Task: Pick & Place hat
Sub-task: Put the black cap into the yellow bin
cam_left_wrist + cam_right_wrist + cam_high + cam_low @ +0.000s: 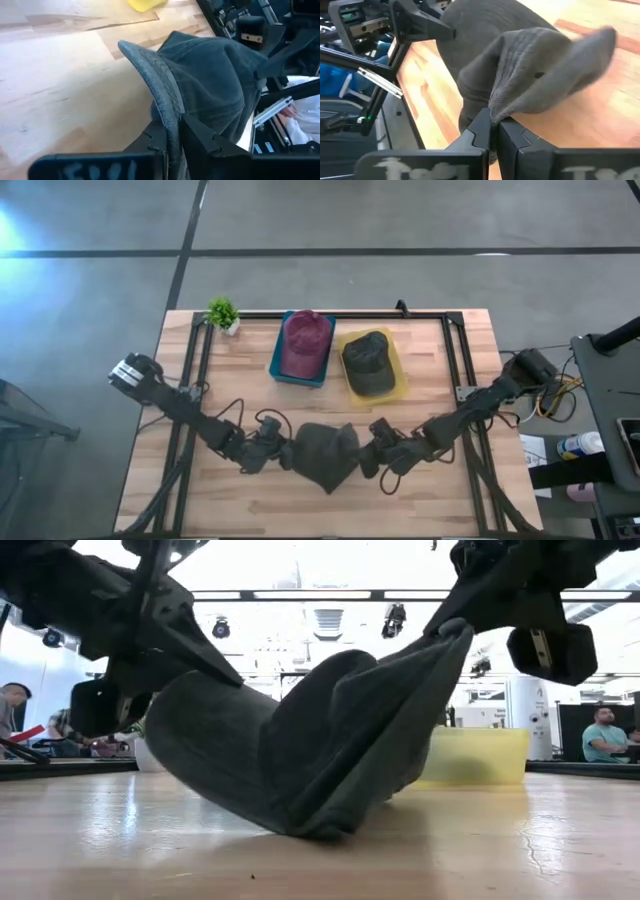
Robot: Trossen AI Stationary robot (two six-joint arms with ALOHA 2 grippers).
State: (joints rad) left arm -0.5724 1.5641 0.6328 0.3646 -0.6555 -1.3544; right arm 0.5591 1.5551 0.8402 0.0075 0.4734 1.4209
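The dark grey soft-cloth cap (325,455) hangs between my two end effectors at the near middle of the wooden bench (420,505), its lowest fold touching the surface. I judge it light and limp, stiff only along the brim. My left end effector (172,131) is clamped on the brim edge; my right end effector (494,124) pinches a crown fold. Hold by the brim.

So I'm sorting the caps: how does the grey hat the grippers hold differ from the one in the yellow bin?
The held grey hat is crumpled, pinched by the left gripper and right gripper, its bottom edge on the table. The binned hat rests in the yellow bin, ungripped. Both are dark caps.
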